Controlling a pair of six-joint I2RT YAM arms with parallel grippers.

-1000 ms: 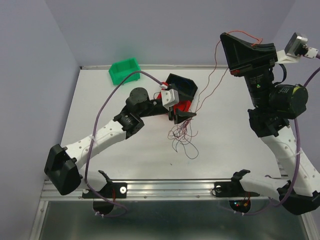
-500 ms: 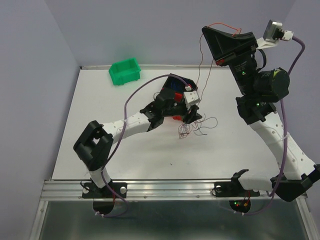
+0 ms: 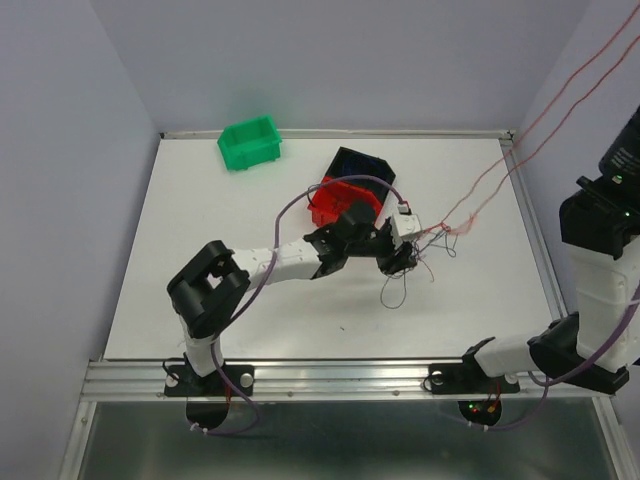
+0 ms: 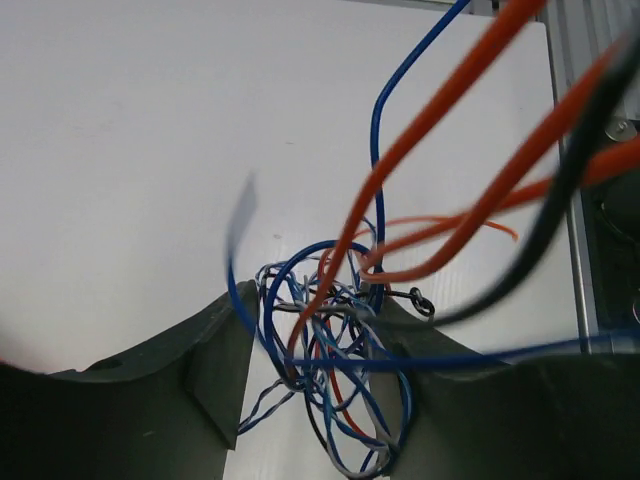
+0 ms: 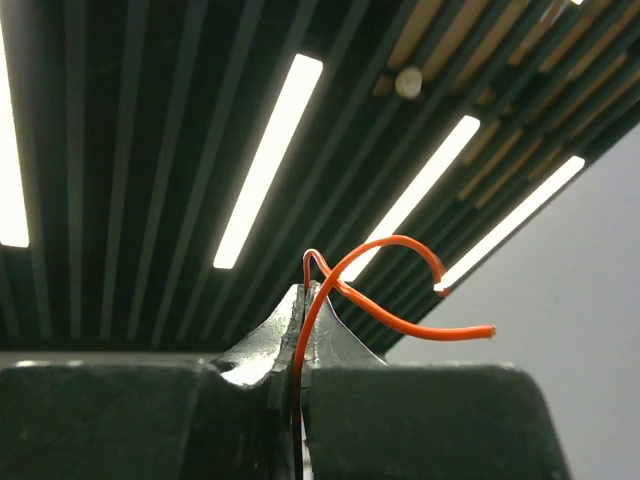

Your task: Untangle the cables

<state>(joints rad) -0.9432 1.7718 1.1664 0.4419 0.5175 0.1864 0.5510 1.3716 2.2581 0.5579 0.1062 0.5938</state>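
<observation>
The cables point(image 3: 425, 245) are a tangle of thin red, blue, black and orange wires above the white table, right of centre. My left gripper point(image 3: 405, 258) is at the tangle. In the left wrist view the tangle point(image 4: 330, 340) sits between my left gripper's point(image 4: 320, 370) dark fingers, which are closing on it. Two orange wires point(image 3: 540, 130) run taut from the tangle up past the top right corner. My right gripper is out of the top view. In the right wrist view my right gripper point(image 5: 303, 300) is shut on an orange wire point(image 5: 400, 245) and points at the ceiling.
A green bin point(image 3: 250, 142) stands at the back left. A red bin point(image 3: 340, 198) and a dark blue bin point(image 3: 362, 165) stand just behind my left arm. The table's right edge rail point(image 3: 530, 230) is close to the tangle. The right arm's upright link point(image 3: 600, 230) stands at the right.
My right gripper has risen up and to the right out of the top view, drawing the orange wires taut. My left gripper has moved right with the tangle.
</observation>
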